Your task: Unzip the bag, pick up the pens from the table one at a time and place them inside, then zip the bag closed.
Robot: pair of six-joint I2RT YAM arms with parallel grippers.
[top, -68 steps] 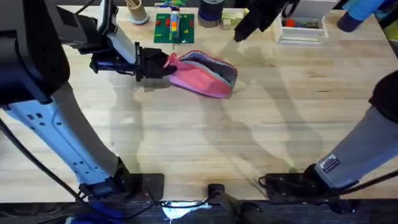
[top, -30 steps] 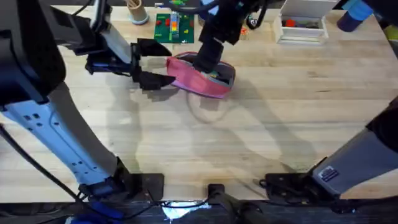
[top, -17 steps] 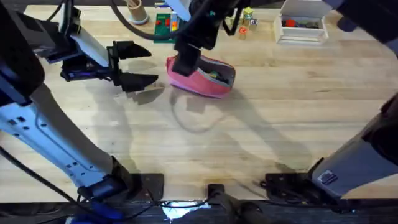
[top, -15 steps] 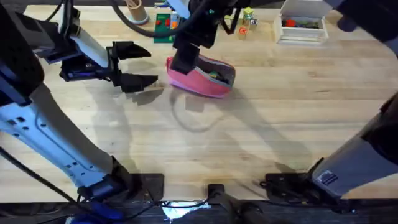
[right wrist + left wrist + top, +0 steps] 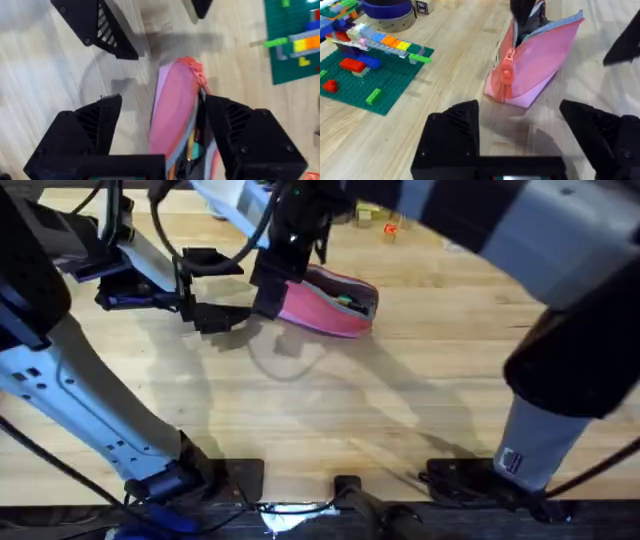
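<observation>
**Both grippers open at the pouch's zipper end**

Right gripper [image 5: 268, 292] hangs with its fingers spread wide over the left end of the pink bag [image 5: 335, 300], one finger on each side of it and holding nothing. In the right wrist view that gripper [image 5: 162, 131] straddles the bag [image 5: 172, 112], whose zipper is parted (a green and an orange shape show inside, probably the pens, though I cannot tell for sure).

On the table [image 5: 420, 380] the bag lies toward the far side, about midway from left to right. The left gripper [image 5: 212, 288] sits just beside the bag's end, jaws wide apart and empty. Its wrist view shows the gripper [image 5: 520, 137] facing the zipper pull [image 5: 508, 65], close but not touching. A green brick plate [image 5: 367, 75] with coloured blocks lies nearby.
</observation>
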